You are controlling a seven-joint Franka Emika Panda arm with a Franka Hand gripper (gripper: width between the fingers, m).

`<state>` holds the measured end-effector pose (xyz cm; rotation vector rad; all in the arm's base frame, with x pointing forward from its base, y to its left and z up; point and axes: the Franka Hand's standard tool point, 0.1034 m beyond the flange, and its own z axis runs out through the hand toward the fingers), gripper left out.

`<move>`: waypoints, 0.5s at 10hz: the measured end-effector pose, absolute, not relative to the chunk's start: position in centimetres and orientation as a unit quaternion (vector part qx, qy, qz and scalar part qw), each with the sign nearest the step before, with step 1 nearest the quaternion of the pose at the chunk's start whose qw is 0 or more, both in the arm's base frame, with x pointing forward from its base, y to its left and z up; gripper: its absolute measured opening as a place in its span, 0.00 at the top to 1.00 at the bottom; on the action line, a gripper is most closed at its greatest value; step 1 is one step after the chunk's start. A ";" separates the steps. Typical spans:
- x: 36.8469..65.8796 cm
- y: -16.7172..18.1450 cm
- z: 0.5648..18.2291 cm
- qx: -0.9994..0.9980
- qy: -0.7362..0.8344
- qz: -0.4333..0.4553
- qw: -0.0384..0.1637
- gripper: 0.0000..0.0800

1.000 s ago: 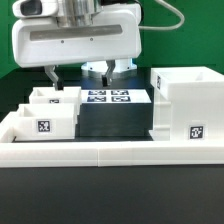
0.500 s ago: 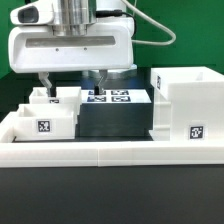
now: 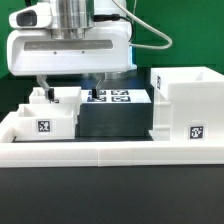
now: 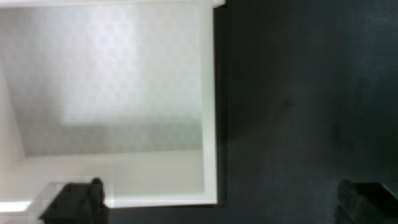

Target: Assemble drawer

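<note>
Claw (image 3: 70,93) is hanging low over the exterior view's left half of the scene, jaws spread wide and gripping nothing. Its two dark fingers (image 3: 43,86) are pointing down from the wide white body. One is dipping at the back edge of the small tray (image 3: 55,118), the other is hanging over toward the marker board (image 3: 108,97).

The small tray is sitting upright on the exterior view's left, open top facing up, with a black-and-white square tag showing on its front wall. The big casing (image 3: 185,110) is standing upright on the exterior view's right, well apart from the tray, with one tag on its front face. It is not being touched by the claw. The marker board is lying flat between the two, further back, partly under the claw body. The long low rail (image 3: 100,152) is running across the front, just before the tray and the casing. The black surface (image 3: 110,195) is showing in front of the rail.

In the wrist view the claw (image 4: 217,203) is straddling one side wall of the small tray (image 4: 107,90). One of the fingers (image 4: 73,200) is over the white inside of the tray, the other is over the bare dark surface (image 4: 302,100) outside it. The wall's edge is running roughly midway between them. Whether either finger is touching the tray, I cannot tell; the picture is blurry.
</note>
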<state>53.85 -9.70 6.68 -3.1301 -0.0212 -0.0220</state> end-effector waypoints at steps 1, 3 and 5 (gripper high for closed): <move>53.7 -9.9 6.5 -1.000 -0.010 -0.012 0.003 0.19; 52.1 -9.3 5.0 -1.000 -0.008 -0.017 -0.005 0.19; 51.3 -9.6 3.8 -1.000 -0.014 -0.019 -0.012 0.19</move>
